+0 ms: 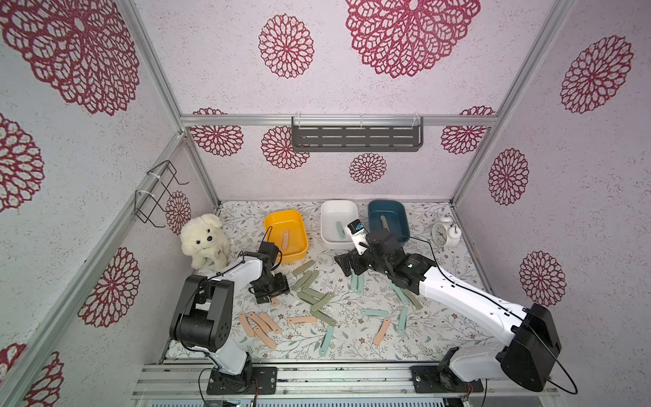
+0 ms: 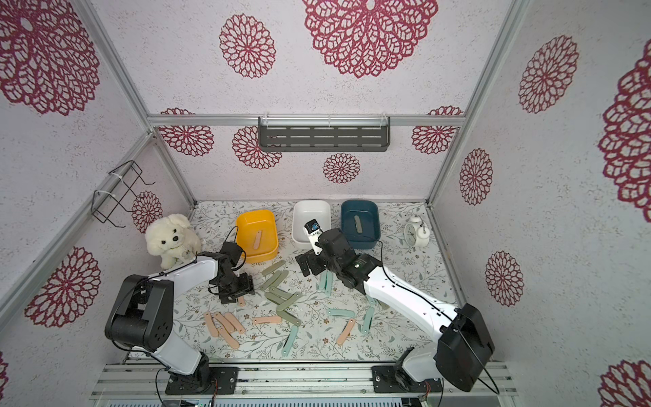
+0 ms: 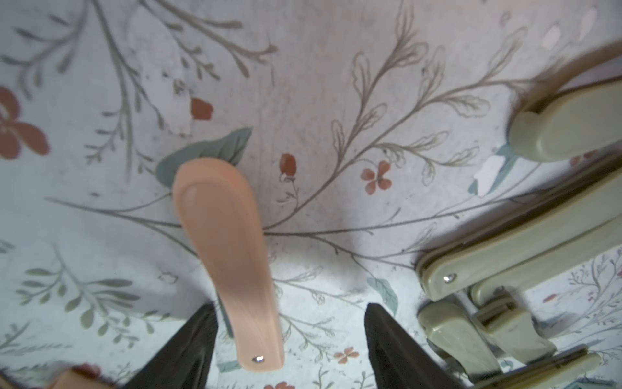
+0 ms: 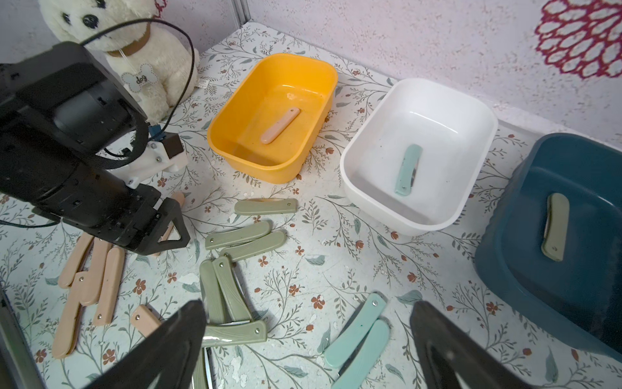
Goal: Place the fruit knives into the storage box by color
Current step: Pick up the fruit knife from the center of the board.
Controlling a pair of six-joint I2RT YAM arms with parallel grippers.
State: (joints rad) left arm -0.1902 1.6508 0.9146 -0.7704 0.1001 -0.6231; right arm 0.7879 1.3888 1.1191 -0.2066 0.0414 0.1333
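Fruit knives (image 4: 237, 234) near plush dog (image 4: 161, 57) with "dog" tag (image 4: 139, 78)

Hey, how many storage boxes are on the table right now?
3, in a row along the back edge of the table: the yellow box nearest the plush dog, the white box in the middle, the dark teal box nearest the alarm clock. None seems hidden.

**Three sorted, the rest loose**

Peach knives (image 1: 259, 326) lie flat, clustered at the front left of the desk (image 1: 352, 349). Sage-green knives (image 1: 310, 292) overlap in a heap at mid-desk. Mint knives (image 1: 375, 312) lie scattered centre and right. A peach knife (image 4: 280, 125) lies in the yellow box (image 4: 272, 175), a mint knife (image 4: 408, 170) in the white box (image 4: 387, 215) and a sage-green knife (image 4: 556, 226) in the blue box (image 4: 538, 303).
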